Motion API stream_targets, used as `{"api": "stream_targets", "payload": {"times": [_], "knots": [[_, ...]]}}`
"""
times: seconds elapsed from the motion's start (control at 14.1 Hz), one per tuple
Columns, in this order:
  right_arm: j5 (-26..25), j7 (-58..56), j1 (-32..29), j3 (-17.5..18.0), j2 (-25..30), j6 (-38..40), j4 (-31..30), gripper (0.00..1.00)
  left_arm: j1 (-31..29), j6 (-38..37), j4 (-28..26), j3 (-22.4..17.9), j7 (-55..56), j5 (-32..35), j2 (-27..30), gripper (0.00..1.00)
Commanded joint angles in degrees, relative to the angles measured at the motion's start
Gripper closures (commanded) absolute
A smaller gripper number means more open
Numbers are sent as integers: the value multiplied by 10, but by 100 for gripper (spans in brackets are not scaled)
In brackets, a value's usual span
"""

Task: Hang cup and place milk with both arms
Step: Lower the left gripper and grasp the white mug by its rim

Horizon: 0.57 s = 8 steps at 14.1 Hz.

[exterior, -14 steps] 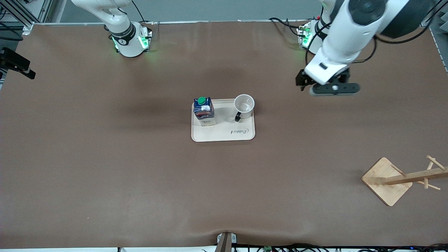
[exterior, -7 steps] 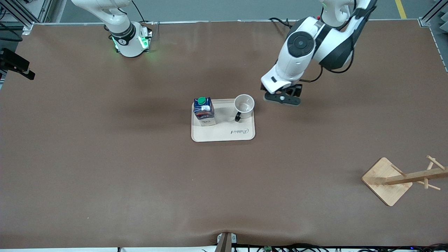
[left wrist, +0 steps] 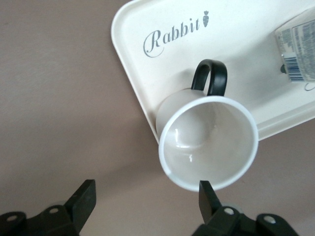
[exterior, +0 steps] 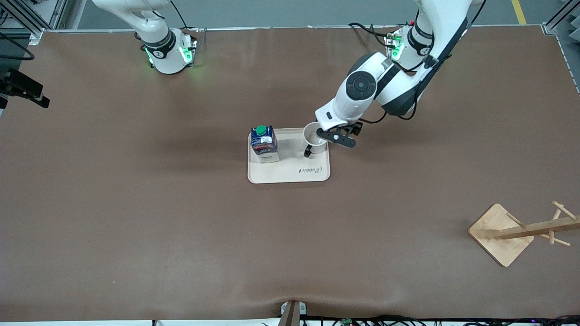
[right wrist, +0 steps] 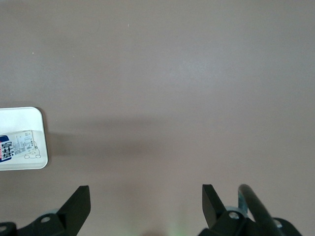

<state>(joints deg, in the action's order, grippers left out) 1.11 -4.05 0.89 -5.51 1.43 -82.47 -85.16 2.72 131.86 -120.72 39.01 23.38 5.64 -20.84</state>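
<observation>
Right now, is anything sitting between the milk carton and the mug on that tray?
No. In the front view, only bare tray lies between the milk and the cup.

Cup: small white mug (exterior: 316,136) with a black loop handle, upright and empty on the cream tray (exterior: 290,173), at the corner toward the left arm's end, handle turned to the front camera.
Milk: dark blue carton (exterior: 264,144), green cap, standing upright on the tray's corner toward the right arm's end, well apart from the cup.
</observation>
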Motion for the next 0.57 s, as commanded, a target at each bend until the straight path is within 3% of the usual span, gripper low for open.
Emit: {"api": "stream_targets", "payload": {"times": [0.0, 0.14, 0.35, 0.5], "knots": [[8, -10, -9, 5, -23, -7, 10, 0, 8, 30, 13, 4, 4, 19, -38, 16], [3, -12, -4, 5, -49, -8, 12, 0, 13, 36, 18, 2, 4, 23, -56, 38], [5, -13, -5, 6, -76, -8, 13, 0, 16, 37, 25, 1, 6, 45, -79, 96], [8, -14, -7, 6, -78, -8, 17, 0, 16, 37, 27, 0, 7, 51, -83, 100]]}}
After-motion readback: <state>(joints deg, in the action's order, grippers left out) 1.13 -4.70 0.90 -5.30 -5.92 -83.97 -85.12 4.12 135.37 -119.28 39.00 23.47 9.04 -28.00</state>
